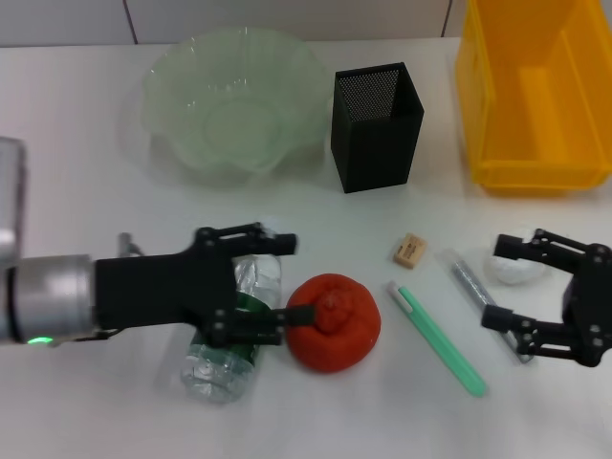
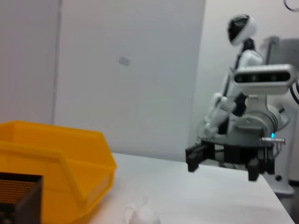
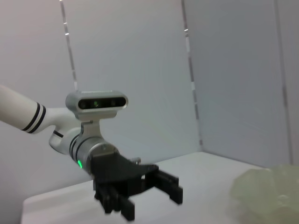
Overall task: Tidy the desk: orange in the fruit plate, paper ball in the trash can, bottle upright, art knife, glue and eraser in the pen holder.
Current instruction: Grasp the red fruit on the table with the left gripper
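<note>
Head view: left gripper [image 1: 282, 289] spread wide over the lying bottle [image 1: 234, 330], orange [image 1: 334, 320] at its fingertips.
Closing now risks nudging the orange away; right gripper [image 1: 504, 282], also released, straddles the paper ball [image 1: 516, 269].

The left gripper [image 1: 287, 282] hides part of the bottle [image 1: 229, 344]. The yellow bin [image 1: 531, 91] is cut off by the edge

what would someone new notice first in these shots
The red-orange lump of an orange sits at the table's front centre, with the left claw open beside it, over a bottle lying on its side. The yellow bin glares at back right, and the right claw is open by the paper ball.
</note>
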You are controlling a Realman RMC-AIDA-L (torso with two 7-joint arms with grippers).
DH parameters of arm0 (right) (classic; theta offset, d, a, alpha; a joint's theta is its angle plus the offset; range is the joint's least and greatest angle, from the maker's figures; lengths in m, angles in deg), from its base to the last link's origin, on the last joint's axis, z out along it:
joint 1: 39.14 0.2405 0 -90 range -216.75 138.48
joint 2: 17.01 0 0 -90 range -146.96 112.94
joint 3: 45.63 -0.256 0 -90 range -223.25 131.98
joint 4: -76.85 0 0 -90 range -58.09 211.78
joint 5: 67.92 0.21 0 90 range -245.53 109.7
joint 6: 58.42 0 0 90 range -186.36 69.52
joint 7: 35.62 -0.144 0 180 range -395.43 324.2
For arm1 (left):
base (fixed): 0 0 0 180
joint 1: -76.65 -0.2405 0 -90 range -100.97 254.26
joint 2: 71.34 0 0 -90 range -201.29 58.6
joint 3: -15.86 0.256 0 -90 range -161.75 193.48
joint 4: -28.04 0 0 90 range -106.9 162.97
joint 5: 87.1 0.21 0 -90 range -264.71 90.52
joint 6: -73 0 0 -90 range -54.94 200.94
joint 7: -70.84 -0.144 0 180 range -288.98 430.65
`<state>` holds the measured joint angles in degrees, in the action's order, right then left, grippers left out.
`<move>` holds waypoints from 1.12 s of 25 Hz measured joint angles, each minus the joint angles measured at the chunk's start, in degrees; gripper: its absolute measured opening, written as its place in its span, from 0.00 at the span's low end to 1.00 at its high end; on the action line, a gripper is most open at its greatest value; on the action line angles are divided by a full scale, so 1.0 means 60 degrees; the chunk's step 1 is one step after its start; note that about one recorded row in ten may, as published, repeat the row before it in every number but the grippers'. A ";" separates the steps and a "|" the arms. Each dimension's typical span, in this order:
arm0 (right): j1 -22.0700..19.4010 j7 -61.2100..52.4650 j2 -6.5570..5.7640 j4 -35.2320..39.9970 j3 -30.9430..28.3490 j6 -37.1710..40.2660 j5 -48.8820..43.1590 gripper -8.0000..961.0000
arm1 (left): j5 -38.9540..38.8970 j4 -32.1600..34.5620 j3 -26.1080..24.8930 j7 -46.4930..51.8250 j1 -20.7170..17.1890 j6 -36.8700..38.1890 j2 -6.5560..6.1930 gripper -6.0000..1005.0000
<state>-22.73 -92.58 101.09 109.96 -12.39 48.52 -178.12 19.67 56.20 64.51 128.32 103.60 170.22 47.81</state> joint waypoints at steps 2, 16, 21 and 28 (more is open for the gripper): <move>-0.0115 -0.0007 -0.0046 0.0003 -0.0207 0.0052 0.0000 0.86 | -0.0013 -0.0633 0.0404 -0.0313 0.0585 -0.0537 0.0009 0.77; -0.0494 -0.0028 -0.0109 0.0033 -0.0618 0.0267 -0.0020 0.86 | -0.0027 -0.2273 0.1802 -0.0602 0.2130 -0.3177 0.0004 0.75; -0.0492 -0.0031 -0.0104 0.0033 -0.0618 0.0267 -0.0045 0.86 | -0.0013 -0.2065 0.2193 -0.0674 0.2059 -0.3183 0.0003 0.75; -0.0493 -0.0076 -0.0099 0.0032 -0.0618 0.0267 -0.0058 0.86 | -0.0049 -0.1891 0.2390 -0.0334 0.2091 -0.3154 0.0003 0.49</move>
<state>-25.69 -93.04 100.50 110.16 -16.10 50.12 -178.46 19.37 44.85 78.85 126.31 116.15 151.30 47.83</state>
